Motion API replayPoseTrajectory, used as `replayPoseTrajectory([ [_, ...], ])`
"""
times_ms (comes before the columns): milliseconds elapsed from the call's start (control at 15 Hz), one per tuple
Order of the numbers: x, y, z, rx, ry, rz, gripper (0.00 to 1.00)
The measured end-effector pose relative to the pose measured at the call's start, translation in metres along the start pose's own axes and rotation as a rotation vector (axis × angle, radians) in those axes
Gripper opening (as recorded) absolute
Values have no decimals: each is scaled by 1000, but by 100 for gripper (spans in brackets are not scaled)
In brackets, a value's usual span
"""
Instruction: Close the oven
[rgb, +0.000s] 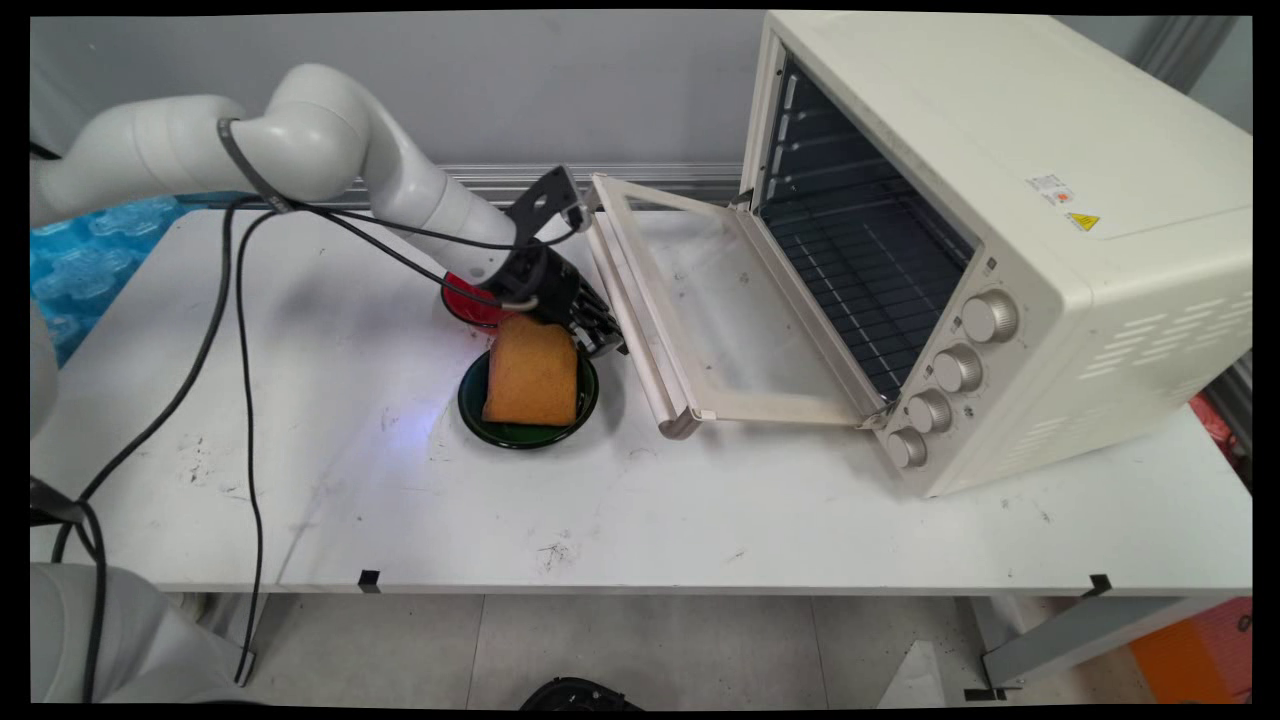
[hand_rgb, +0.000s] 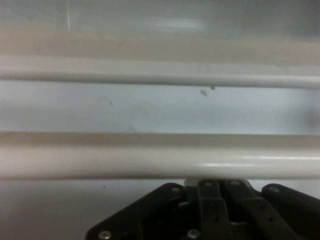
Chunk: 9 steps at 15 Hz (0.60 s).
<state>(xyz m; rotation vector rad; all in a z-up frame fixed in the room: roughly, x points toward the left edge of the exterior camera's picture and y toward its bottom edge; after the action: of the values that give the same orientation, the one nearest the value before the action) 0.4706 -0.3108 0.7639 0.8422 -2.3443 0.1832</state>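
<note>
Gripper (rgb: 600, 335) at the oven door's handle (hand_rgb: 160, 162) (toast (rgb: 531, 372) just beside)

An orange-brown sponge (rgb: 531, 372), dark green dish (rgb: 527, 432), red bowl (rgb: 470, 303) and cream oven (rgb: 1000, 240) are observed.

You have a white table (rgb: 350, 500) carrying a cream toaster oven (rgb: 1000, 240) at its right end, door (rgb: 720, 310) dropped fully open toward the left, its handle bar (rgb: 630, 320) outermost; wire rack visible inside. Four knobs (rgb: 950, 375) run down the front right. Near the table's middle, left of the door, a dark green plate (rgb: 500, 425) holds an orange sponge-like slab (rgb: 532, 375). A red round object (rgb: 470, 305) sits just behind it, partly hidden. Blue bubble wrap (rgb: 90, 260) lies off the far left edge.
</note>
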Motion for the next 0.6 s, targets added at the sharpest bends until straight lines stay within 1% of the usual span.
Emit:
replayPoseTrajectory([
  [267,4,-3,12,-1,17,26,0],
  [600,15,-3,14,-1,48,41,0],
])
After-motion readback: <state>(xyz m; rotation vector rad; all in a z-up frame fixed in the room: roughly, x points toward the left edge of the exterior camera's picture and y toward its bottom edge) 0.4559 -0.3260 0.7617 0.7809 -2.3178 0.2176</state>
